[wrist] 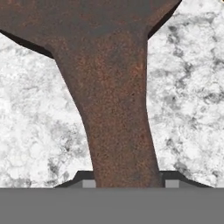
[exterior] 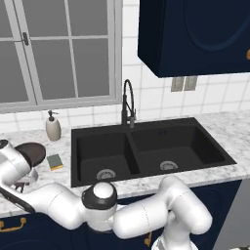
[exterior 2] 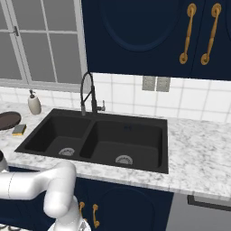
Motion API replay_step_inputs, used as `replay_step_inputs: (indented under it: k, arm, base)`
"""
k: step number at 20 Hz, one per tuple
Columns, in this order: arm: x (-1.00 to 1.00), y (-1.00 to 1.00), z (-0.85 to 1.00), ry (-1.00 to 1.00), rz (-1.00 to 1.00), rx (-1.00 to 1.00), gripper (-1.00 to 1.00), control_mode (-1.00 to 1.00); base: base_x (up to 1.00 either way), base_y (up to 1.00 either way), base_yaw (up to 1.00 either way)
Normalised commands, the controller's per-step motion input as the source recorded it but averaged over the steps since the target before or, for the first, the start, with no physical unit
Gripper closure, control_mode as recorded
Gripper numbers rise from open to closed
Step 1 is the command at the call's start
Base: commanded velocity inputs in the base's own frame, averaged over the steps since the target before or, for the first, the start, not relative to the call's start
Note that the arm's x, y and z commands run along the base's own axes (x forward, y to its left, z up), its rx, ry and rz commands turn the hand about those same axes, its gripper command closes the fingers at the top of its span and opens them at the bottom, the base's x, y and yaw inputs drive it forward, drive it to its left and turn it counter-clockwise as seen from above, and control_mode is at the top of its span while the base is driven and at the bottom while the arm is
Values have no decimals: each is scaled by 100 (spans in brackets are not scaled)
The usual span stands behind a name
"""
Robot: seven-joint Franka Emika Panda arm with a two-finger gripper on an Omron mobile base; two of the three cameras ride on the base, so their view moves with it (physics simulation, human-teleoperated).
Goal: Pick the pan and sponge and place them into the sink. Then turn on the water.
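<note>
Hand view: gripper point(wrist: 127, 183) clamped on the pan point(wrist: 114, 87) handle (far from the bowl); long lever ahead, so lifting may twist it loose.

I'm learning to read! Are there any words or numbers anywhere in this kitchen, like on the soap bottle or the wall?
No readable text anywhere.
Soap bottle: plain cream, no label.
Wall plates on the tiles: blank grey squares.
Pan, sponge, sink, cabinets: no words, numbers or signs.
</note>
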Motion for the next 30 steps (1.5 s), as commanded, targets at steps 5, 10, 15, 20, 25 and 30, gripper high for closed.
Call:
replay_step_inputs:
  k: [5,10,15,20,25,30]
  arm:
    - [-2,3,40,-18,0,0,100,-100]
    - [-22,-45,60,-17,-12,10,100,-100]
    - [-34,-99,6,-7,-29,23,100,-100]
    - [-39,-100,1,-22,-9,17,100,-100]
    - [-27,-100,4,-14,0,6,100,-100]
    - [-7,-96,1,0,0,6,100,-100]
  base:
    - [0,0,0]
    - [0,0,0]
    - [0,0,0]
    - [0,0,0]
    - [0,0,0]
    - [0,0,0]
